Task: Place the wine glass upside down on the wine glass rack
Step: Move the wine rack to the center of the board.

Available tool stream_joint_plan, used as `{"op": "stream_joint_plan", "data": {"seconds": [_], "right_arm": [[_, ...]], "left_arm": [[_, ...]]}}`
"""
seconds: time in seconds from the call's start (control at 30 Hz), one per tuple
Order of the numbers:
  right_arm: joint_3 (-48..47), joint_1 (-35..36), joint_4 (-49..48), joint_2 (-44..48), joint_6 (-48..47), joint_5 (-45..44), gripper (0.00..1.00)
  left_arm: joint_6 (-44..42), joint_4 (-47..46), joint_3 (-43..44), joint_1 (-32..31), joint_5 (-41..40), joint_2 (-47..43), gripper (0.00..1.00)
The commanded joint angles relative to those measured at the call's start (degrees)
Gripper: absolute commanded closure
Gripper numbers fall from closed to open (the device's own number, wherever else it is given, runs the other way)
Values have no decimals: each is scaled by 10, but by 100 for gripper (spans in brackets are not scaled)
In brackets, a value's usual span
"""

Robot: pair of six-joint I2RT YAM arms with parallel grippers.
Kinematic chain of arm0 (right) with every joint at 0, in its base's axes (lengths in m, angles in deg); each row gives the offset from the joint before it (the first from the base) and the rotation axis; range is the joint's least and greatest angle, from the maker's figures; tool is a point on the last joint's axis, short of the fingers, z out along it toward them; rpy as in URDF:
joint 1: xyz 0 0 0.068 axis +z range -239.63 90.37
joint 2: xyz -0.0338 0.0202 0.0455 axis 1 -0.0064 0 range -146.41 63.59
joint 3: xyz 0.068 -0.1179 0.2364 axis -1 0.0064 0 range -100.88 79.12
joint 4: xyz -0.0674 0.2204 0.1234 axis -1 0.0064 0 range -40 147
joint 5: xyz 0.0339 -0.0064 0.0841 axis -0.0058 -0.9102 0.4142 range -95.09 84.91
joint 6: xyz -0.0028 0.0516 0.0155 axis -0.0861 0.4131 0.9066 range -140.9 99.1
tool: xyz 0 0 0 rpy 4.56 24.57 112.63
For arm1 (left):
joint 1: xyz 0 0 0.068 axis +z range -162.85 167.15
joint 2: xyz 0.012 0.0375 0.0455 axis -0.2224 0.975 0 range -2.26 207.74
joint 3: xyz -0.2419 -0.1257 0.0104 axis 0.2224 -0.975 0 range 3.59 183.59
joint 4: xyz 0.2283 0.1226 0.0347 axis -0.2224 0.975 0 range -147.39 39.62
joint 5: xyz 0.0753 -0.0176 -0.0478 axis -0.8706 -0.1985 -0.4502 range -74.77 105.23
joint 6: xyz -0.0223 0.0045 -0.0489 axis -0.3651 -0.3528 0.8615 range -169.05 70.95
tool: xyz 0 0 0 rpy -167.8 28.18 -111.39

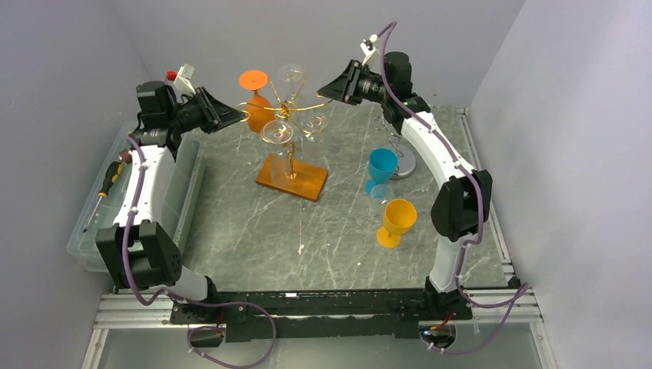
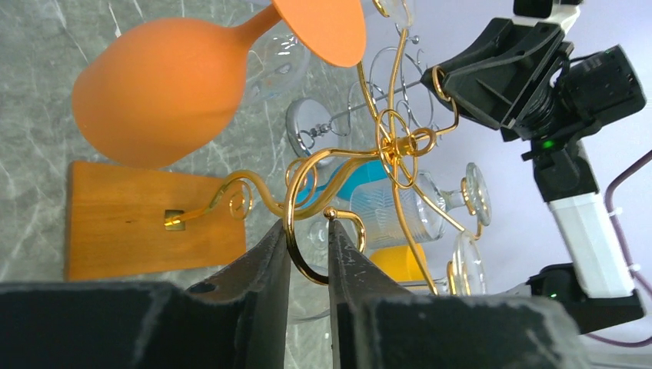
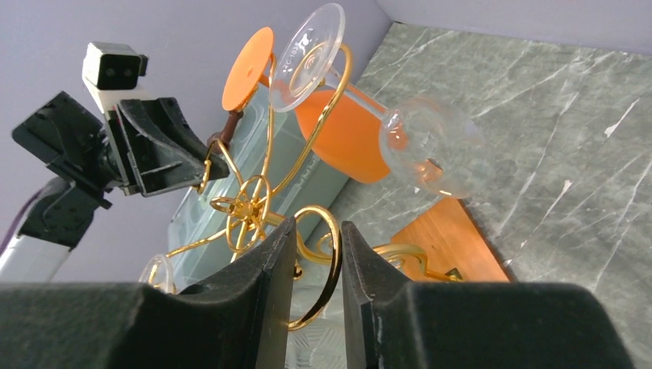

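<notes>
The wine glass rack (image 1: 292, 178), gold wire arms on a wooden base, stands mid-table. An orange wine glass (image 1: 257, 104) hangs upside down on its far left arm, and clear wine glasses (image 1: 277, 131) hang from other arms. My left gripper (image 1: 240, 117) is shut on a gold hook loop (image 2: 296, 254) at the rack's left side. My right gripper (image 1: 324, 92) is shut on a hook loop (image 3: 332, 254) at the rack's right side. In the left wrist view the orange glass (image 2: 161, 92) hangs just above the left gripper (image 2: 307, 224). A clear glass (image 3: 430, 142) hangs above the right gripper (image 3: 317, 223).
A blue glass (image 1: 382, 167), a yellow glass (image 1: 398, 219) and a clear one (image 1: 378, 201) stand upright at the right. A silver wire stand (image 1: 401, 161) sits behind them. A clear plastic bin (image 1: 92, 223) lies along the left table edge.
</notes>
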State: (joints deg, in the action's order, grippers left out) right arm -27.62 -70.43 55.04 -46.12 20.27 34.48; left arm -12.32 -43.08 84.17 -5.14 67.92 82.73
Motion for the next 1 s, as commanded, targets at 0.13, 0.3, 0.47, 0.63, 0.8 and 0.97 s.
{"op": "stream_joint_plan", "data": {"seconds": [0.13,0.3,0.47,0.63,0.8,0.97], "right_arm": [[-24,-1,-6,24,9,18,82],[-80,-2,16,8,3,16,85],[-154,-2,45,-29,2,20,87],[-202,-2,64,-58,-1,17,87],[-212,-2,57,-77,3,13,87],[-250,-6,58,-106,5,9,87]], "left_arm": [[6,-34,25,-10,17,1,86],[-1,-31,39,-12,-3,21,84],[-2,-32,68,-11,-13,49,83],[1,-38,101,-11,-25,70,83],[9,-52,138,-11,-33,94,83],[14,-61,174,-11,-43,122,83]]}}
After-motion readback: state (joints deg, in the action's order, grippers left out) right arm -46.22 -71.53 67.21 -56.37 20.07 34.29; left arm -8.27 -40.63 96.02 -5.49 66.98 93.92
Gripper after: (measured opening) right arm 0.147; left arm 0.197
